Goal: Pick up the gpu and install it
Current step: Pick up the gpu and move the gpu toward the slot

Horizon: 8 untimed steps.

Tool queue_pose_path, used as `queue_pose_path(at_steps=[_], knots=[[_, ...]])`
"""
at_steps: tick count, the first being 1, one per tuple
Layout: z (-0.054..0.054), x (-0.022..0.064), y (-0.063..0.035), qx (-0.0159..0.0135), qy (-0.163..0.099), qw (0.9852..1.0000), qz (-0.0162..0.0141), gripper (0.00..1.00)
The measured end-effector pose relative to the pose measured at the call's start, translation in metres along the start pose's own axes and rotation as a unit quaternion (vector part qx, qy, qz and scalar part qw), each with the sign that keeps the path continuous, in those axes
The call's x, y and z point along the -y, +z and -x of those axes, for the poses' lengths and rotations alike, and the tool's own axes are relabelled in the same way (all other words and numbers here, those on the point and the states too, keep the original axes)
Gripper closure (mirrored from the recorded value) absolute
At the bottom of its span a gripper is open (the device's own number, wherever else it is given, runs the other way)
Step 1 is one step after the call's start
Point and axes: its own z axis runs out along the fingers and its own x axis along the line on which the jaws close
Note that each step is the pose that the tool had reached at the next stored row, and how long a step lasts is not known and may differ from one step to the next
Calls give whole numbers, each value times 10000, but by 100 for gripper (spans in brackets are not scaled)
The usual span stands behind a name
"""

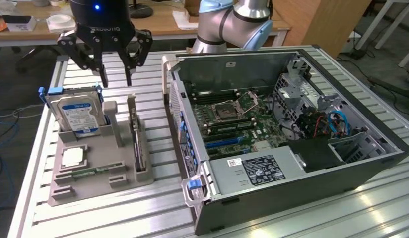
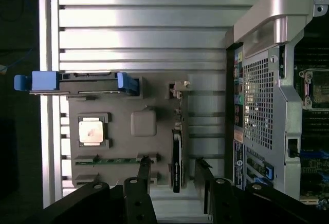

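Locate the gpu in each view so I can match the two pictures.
Exterior view: the gpu stands on edge in the gray holder, in the slot on the side nearest the computer case.
Wrist view: the gpu is seen edge-on, a dark strip in the gray holder on its side toward the computer case.
Shared landmark: the hard drive with blue tabs, upright in the same holder.

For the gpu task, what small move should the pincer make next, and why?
Probably lower straight down. The open pincer hangs above the grey holder, and in the wrist view the gpu, standing on edge in its slot, lies between the two fingers.
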Motion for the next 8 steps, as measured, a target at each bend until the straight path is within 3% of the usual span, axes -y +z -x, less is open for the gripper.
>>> queue_pose_path(at_steps=[8], knots=[[1, 43, -2, -1, -23, 10000, 0, 53]])
